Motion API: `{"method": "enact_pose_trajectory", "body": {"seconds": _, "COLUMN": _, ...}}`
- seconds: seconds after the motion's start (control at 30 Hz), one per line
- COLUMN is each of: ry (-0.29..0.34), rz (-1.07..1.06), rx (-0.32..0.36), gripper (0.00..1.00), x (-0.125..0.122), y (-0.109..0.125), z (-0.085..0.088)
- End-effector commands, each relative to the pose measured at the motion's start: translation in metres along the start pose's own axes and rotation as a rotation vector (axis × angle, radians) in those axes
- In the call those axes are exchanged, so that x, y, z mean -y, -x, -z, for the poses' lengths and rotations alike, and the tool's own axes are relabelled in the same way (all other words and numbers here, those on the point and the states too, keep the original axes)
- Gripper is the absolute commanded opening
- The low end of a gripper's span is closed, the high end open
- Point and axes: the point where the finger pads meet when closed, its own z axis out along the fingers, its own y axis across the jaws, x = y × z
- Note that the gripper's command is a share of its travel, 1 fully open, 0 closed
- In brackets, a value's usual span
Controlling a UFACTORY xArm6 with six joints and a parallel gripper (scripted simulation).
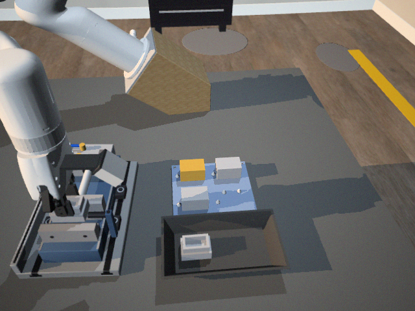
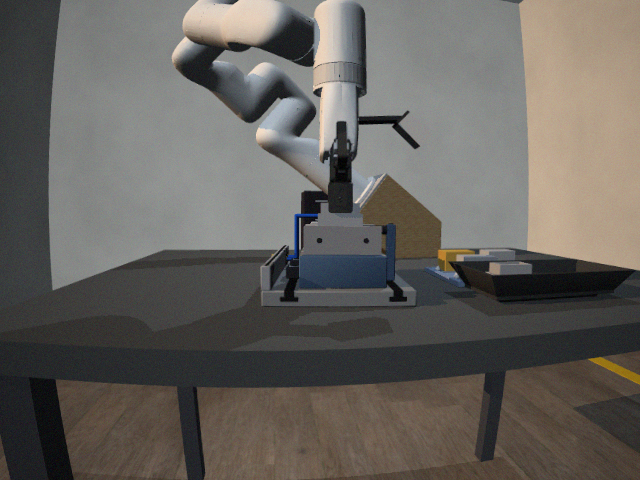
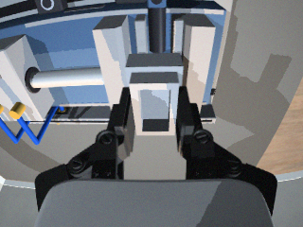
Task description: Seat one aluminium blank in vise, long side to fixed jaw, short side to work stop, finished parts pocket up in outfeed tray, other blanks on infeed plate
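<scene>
My gripper [image 1: 61, 208] is down in the vise [image 1: 72, 217] at the table's left and is shut on a grey part with a recess in its top [image 3: 154, 106]. That part [image 1: 82, 204] sits in the vise's opening, between the fixed jaw [image 1: 68, 232] and the moving jaw. The work stop [image 3: 158, 26] shows beyond the part in the wrist view. In the exterior view the gripper [image 2: 341, 205] stands upright over the vise. The blue infeed plate [image 1: 213, 187] holds a brass blank [image 1: 192, 169] and two aluminium blanks [image 1: 228, 167] [image 1: 194, 197]. The black outfeed tray [image 1: 222, 241] holds one finished part [image 1: 196, 247], pocket up.
Small pins [image 1: 224, 192] stand on the free right part of the infeed plate. A tan housing [image 1: 170, 80] at the arm's base stands at the back of the table. The tray's raised walls lie just in front of the plate.
</scene>
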Motion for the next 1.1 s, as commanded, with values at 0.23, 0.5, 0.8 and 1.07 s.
{"method": "enact_pose_trajectory", "body": {"seconds": 0.23, "ry": 0.003, "rz": -0.001, "rx": -0.001, "gripper": 0.00, "x": -0.001, "y": 0.000, "z": 0.023}}
{"method": "enact_pose_trajectory", "body": {"seconds": 0.5, "ry": 0.003, "rz": -0.001, "rx": -0.001, "gripper": 0.00, "x": -0.001, "y": 0.000, "z": 0.031}}
{"method": "enact_pose_trajectory", "body": {"seconds": 0.8, "ry": 0.003, "rz": -0.001, "rx": -0.001, "gripper": 0.00, "x": -0.001, "y": 0.000, "z": 0.036}}
{"method": "enact_pose_trajectory", "body": {"seconds": 1.07, "ry": 0.003, "rz": -0.001, "rx": -0.001, "gripper": 0.00, "x": -0.002, "y": -0.001, "z": 0.036}}
